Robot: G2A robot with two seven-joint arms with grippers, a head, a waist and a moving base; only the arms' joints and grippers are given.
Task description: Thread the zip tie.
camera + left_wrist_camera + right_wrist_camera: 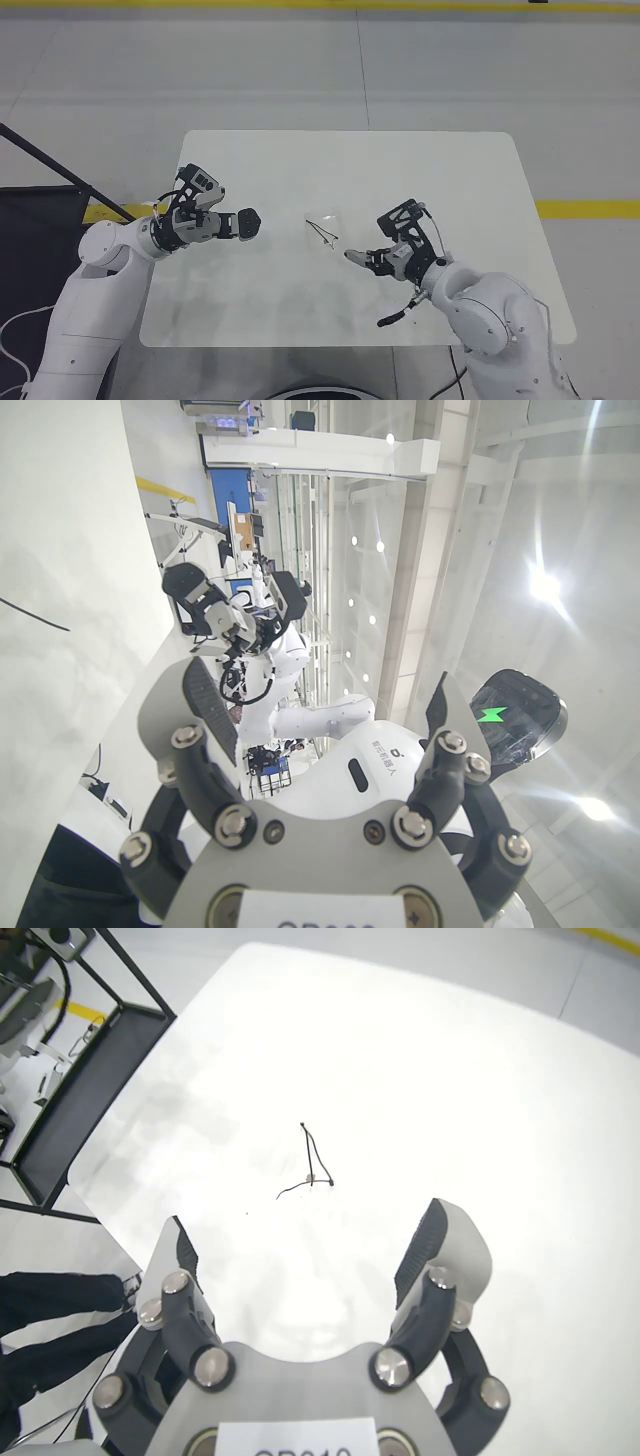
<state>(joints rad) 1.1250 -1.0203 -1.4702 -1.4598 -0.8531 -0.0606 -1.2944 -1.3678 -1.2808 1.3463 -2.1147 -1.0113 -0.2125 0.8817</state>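
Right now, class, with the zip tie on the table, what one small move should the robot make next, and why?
Probably ease the right end effector forward and down onto the zip tie. It lies loose on the table just ahead of that open, empty end effector, while the left end effector, also open and empty, sits farther off.

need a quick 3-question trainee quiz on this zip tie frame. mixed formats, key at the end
1. Multiple choice: the zip tie lies A) on the table, near its middle; B) on the floor; C) inside a bin.
2. Fill in: the fingers of the left gripper and the right gripper are both ____.
3. True or false: the right gripper holds the zip tie.
Key: 1 A; 2 open; 3 false.
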